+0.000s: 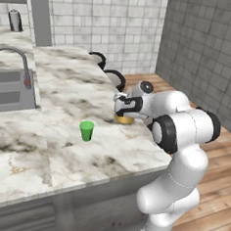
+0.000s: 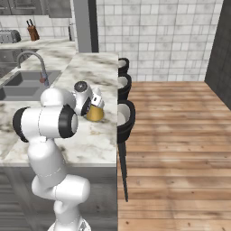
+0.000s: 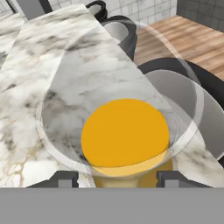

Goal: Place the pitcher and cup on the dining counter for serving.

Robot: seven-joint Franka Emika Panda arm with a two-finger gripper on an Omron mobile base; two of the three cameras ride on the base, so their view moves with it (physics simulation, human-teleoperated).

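Note:
The pitcher (image 1: pixel 124 119), a clear glass jug with orange-yellow liquid, is upright near the right edge of the white marble dining counter (image 1: pixel 75 85). I cannot tell whether its base touches the slab. My gripper (image 1: pixel 122 108) comes down on it from above and is shut on its narrow top. In the hand view I look down into the pitcher (image 3: pixel 124 131), with my gripper (image 3: pixel 118 177) holding a fingertip on each side. From the right, the pitcher (image 2: pixel 95 113) shows under my gripper (image 2: pixel 96 104). The green cup (image 1: pixel 87 130) stands on the counter, left of the pitcher and nearer me.
A sink (image 1: pixel 6 91) with a curved faucet (image 1: pixel 23 61) is set in the counter to the left. Dark stools (image 2: pixel 124 117) line the counter's right edge, over a wooden floor (image 2: pixel 180 135). A toaster (image 2: pixel 9 36) and a knife block (image 2: pixel 31 31) stand on the back counter.

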